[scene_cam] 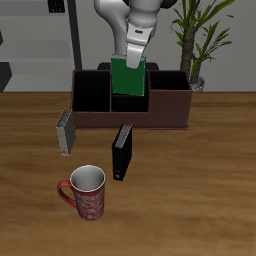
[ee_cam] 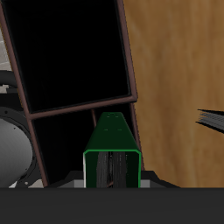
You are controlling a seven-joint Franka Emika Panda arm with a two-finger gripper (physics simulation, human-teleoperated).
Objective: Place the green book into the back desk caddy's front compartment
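My gripper [scene_cam: 131, 60] is shut on the green book [scene_cam: 128, 79], holding it upright by its top edge over the divided middle section of the back desk caddy [scene_cam: 168, 108]. The book's lower edge sits level with the caddy's rim, over the front compartment [scene_cam: 128, 103]. I cannot tell whether it has gone inside. In the wrist view the green book [ee_cam: 112, 144] points down beside a dark inner wall of the caddy [ee_cam: 131, 83], with a wide black side bay [ee_cam: 70, 52] next to it.
A black book [scene_cam: 122, 152] stands upright just in front of the caddy. A grey book [scene_cam: 65, 131] stands near the caddy's end. A red patterned mug [scene_cam: 88, 192] sits near the table's front edge. A potted plant [scene_cam: 200, 45] stands behind the caddy.
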